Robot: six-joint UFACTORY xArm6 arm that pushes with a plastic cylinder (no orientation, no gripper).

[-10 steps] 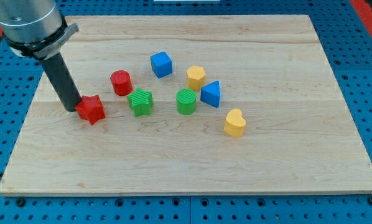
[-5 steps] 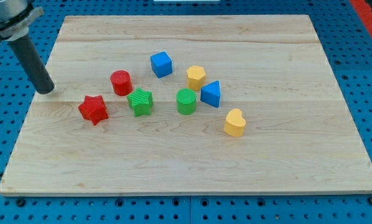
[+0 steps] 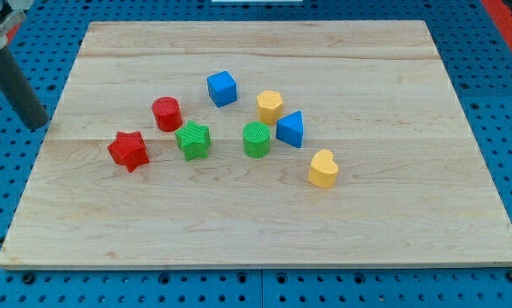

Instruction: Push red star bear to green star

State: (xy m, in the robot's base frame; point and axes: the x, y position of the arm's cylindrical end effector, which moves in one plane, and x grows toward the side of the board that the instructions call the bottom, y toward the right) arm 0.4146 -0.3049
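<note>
The red star (image 3: 128,151) lies on the wooden board (image 3: 264,214) at the view's left. The green star (image 3: 193,140) sits a short gap to its right, not touching it. My tip (image 3: 37,125) is off the board's left edge, well to the left of the red star and a little above it, touching no block.
A red cylinder (image 3: 166,114) stands just above and between the two stars. A green cylinder (image 3: 256,139), a blue cube (image 3: 223,88), a yellow hexagon block (image 3: 270,107), a blue triangle block (image 3: 291,129) and a yellow heart (image 3: 323,169) lie further right.
My tip has drawn away from the red star to the view's left, past the board's edge. The red star has shifted slightly to the right; the other blocks have not moved.
</note>
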